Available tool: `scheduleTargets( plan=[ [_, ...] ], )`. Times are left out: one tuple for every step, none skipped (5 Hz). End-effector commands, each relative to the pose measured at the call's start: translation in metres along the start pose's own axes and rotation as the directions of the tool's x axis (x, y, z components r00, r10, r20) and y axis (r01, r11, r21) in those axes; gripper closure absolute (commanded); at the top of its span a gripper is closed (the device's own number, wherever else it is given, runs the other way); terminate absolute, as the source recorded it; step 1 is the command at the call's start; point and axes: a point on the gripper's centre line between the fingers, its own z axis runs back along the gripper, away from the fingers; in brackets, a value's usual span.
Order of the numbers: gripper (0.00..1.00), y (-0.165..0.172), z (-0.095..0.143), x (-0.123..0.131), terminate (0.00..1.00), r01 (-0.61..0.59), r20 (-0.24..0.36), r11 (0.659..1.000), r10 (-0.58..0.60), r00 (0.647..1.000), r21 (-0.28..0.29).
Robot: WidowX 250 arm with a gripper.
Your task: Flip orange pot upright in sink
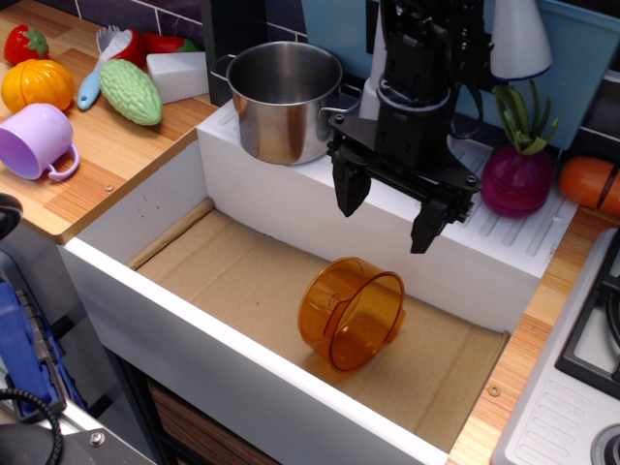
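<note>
The orange pot (351,312) is a small translucent amber pot lying on its side on the brown floor of the white sink (232,373), its open mouth facing front right. My black gripper (389,217) hangs above and just behind the pot, apart from it. Its two fingers (349,189) are spread wide, with nothing between them.
A shiny steel pot (283,99) stands on the sink's back left corner. A purple onion toy (518,174) sits on the ribbed drainboard (528,228). Toy vegetables and a lilac cup (37,141) lie on the wooden counter at left. A stove (581,378) is at right.
</note>
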Motion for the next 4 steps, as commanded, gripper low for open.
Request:
scheduleTargets(
  plan=[
    [0.0,0.0,0.0,0.0,0.0,0.0,0.0,1.0,0.0,1.0,0.0],
    [0.0,-0.007,-0.001,-0.002,0.0,0.014,0.006,1.0,-0.014,1.0,0.003],
    [0.0,-0.01,-0.005,-0.004,0.0,0.064,0.005,0.998,-0.064,0.998,0.005],
    [0.0,-0.012,-0.014,-0.011,0.0,0.099,0.007,0.995,-0.099,0.995,0.015]
  ],
)
